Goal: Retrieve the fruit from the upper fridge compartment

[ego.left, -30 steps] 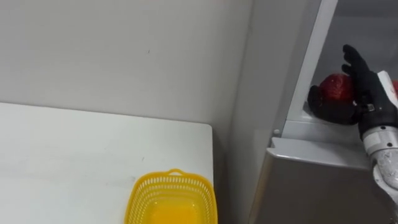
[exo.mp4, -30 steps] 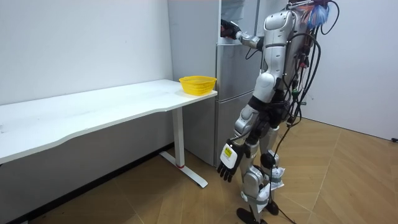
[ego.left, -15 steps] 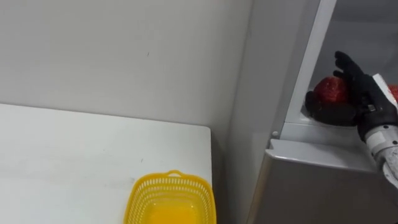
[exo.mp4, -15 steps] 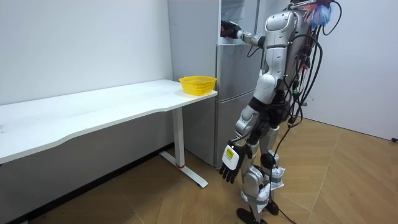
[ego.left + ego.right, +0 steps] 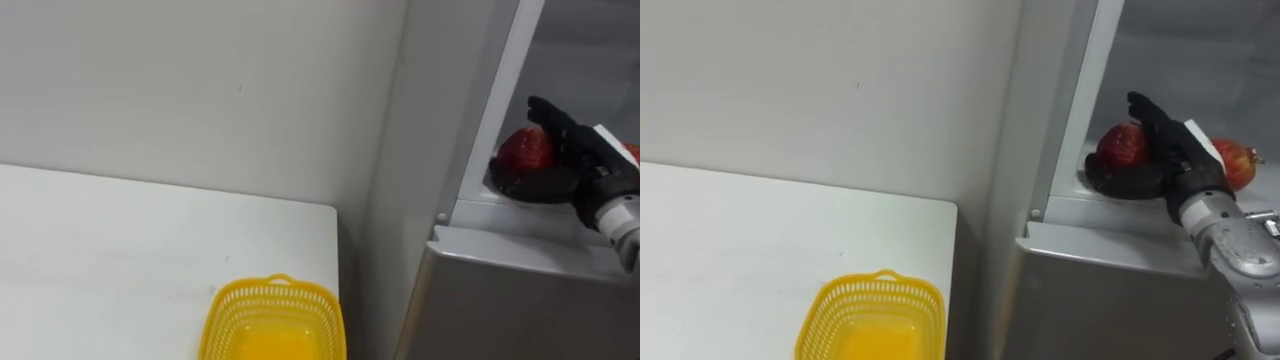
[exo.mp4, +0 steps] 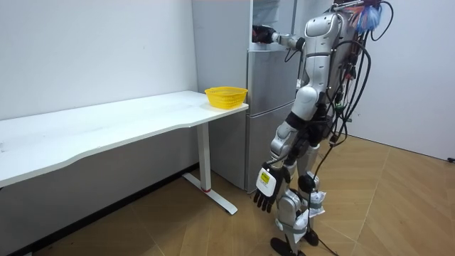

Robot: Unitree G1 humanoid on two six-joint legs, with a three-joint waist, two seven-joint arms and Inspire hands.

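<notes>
A red round fruit (image 5: 524, 148) sits at the front left of the open upper fridge compartment (image 5: 560, 60). My right hand (image 5: 572, 150) reaches in from the right. Its fingers stand fairly straight along the fruit's right side and its thumb lies under the fruit's front. The hand is open and cupped beside the fruit (image 5: 1121, 142), not closed on it. A second red fruit (image 5: 1240, 160) lies behind the right hand (image 5: 1172, 150). In the room view I stand facing the fridge, right hand (image 6: 261, 33) raised into it, while my left hand (image 6: 264, 190) hangs open by my leg.
A yellow mesh basket (image 5: 276, 290) stands at the near right corner of the white table (image 5: 120, 260), just left of the grey fridge (image 5: 500, 300). The fridge's lower door is closed below the shelf edge (image 5: 520, 240). A white wall runs behind the table.
My right arm has stretched a little farther into the compartment, and the hand has moved left and tilted flatter against the fruit. The left hand has swung slightly.
</notes>
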